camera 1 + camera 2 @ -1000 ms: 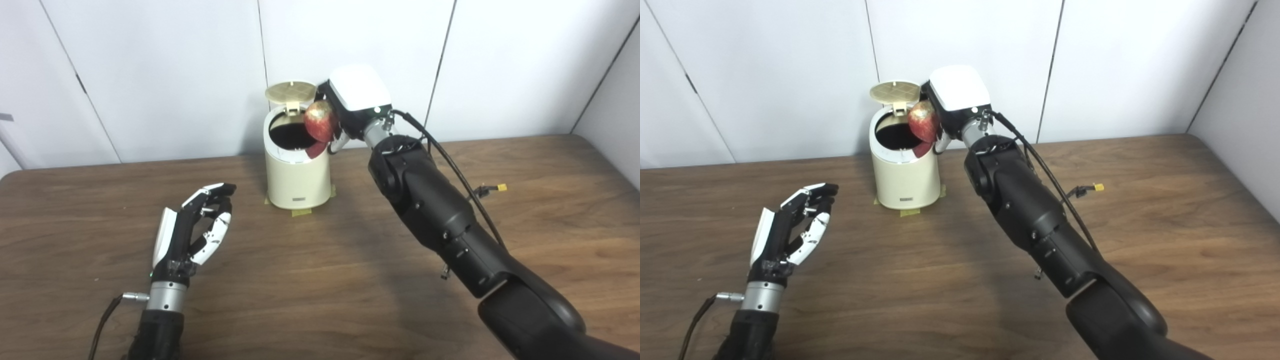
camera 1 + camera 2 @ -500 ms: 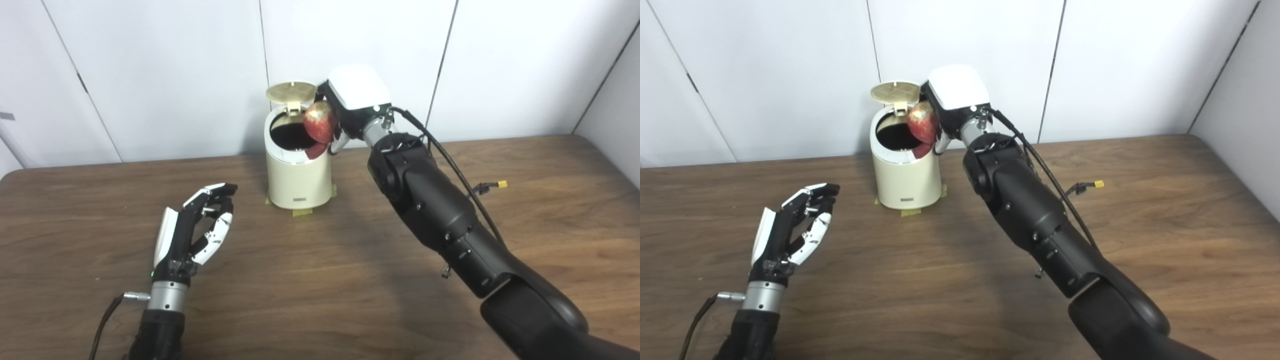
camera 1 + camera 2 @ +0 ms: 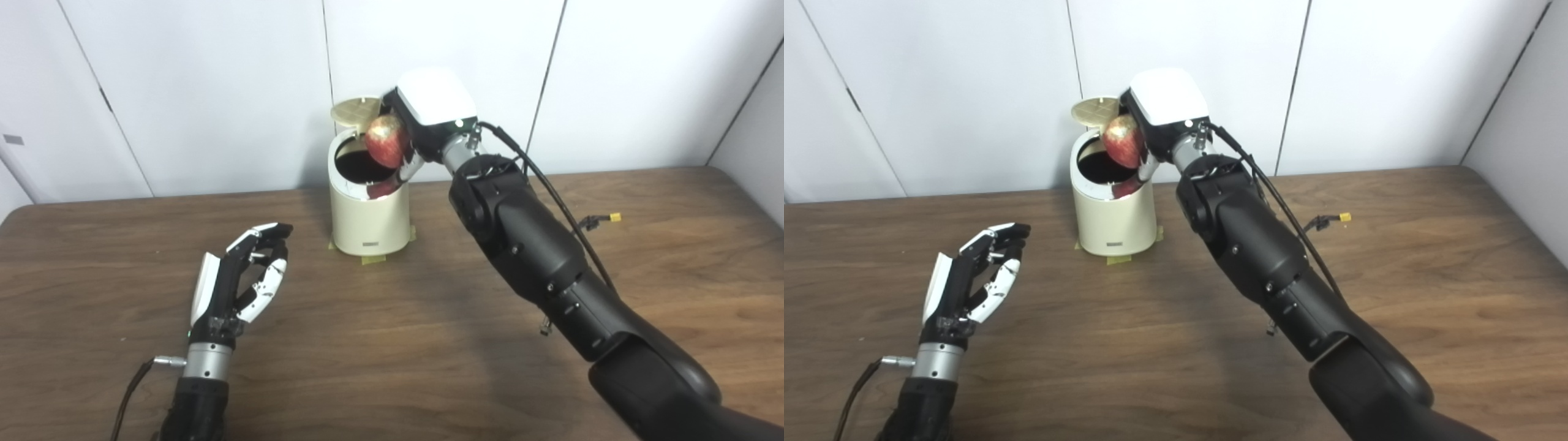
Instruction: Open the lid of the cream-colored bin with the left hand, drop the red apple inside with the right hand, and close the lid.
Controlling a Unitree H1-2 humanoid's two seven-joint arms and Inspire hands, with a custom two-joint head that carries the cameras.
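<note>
1. Right hand (image 3: pixel 422 125) grips the apple (image 3: pixel 387 131) above the bin (image 3: pixel 367 208), which stands near the table's (image 3: pixel 392 343) far edge with its lid (image 3: pixel 355 110) up.
2. Apple hangs over the opening's right rim, not its middle; released here, it could strike the rim and roll off.
3. Hand sits close to the raised lid and could knock it shut.
4. Left hand (image 3: pixel 242 282) rests apart, fingers curled toward the thumb, holding nothing.

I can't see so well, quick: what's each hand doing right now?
Left hand: partly shut, holding nothing, fingers curled above the table.
Right hand: shut on the apple, over the open bin.
</note>
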